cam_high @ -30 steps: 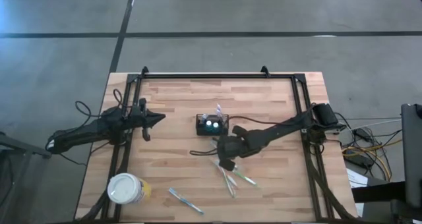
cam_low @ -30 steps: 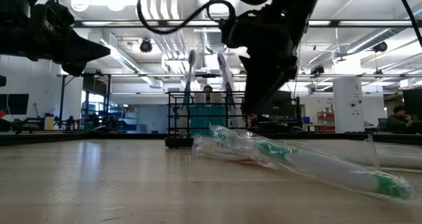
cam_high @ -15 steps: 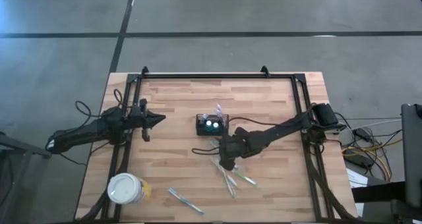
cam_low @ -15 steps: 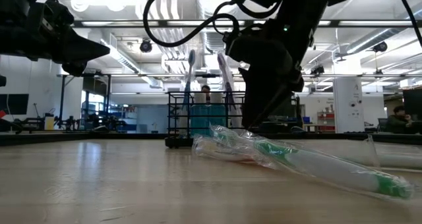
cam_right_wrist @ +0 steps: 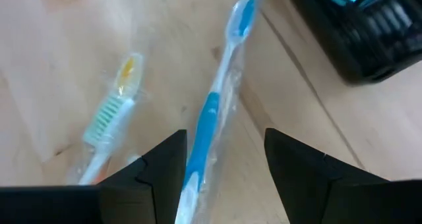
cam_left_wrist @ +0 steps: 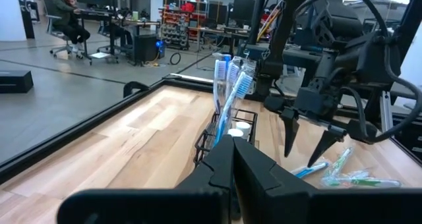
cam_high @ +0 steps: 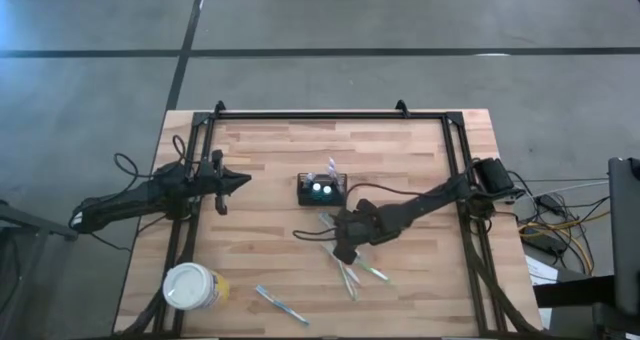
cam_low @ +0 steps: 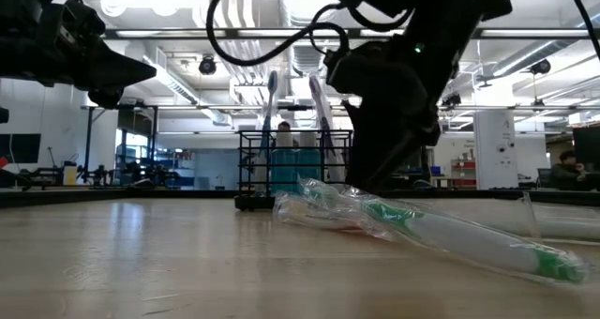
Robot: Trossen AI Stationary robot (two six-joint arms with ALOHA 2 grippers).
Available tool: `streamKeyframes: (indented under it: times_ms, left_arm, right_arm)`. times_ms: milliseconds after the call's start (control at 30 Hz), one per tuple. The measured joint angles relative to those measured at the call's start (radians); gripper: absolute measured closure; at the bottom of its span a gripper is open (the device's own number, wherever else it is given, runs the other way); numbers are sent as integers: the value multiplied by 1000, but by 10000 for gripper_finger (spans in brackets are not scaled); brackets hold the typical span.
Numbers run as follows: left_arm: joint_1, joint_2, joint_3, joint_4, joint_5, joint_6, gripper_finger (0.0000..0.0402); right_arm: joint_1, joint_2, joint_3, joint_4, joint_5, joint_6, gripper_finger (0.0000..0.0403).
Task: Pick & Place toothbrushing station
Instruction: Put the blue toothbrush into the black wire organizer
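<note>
The toothbrushing station, a small black wire-mesh caddy (cam_high: 321, 190), stands on the table's middle with several toothbrushes upright in it (cam_left_wrist: 227, 79); it also shows in the low view (cam_low: 291, 174). My right gripper (cam_high: 340, 250) is open just near of the caddy, above the wrapped toothbrushes. Its fingers stand on either side of a wrapped blue toothbrush (cam_right_wrist: 211, 118) lying flat on the table, without touching it. A green-and-yellow wrapped toothbrush (cam_right_wrist: 109, 118) lies beside it. My left gripper (cam_high: 242, 180) is shut and empty, held above the table to the caddy's left.
A round white-and-yellow cup (cam_high: 192, 287) stands at the near left. Another wrapped toothbrush (cam_high: 281, 305) lies near the front edge. A black frame (cam_high: 330, 113) runs along the table's far edge and sides. People sit in the room beyond the table (cam_left_wrist: 66, 10).
My right gripper has moved a little toward the table's near edge and down, away from the caddy and over the wrapped toothbrushes. The toothbrushes and the caddy have stayed where they were.
</note>
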Motion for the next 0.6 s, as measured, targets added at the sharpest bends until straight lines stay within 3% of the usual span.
streamKeyframes:
  times_ms: [600]
  left_arm:
    - [0,0,0,-2,2,-10,392]
  right_arm:
    - [-2,0,-112,129,-28,41,202]
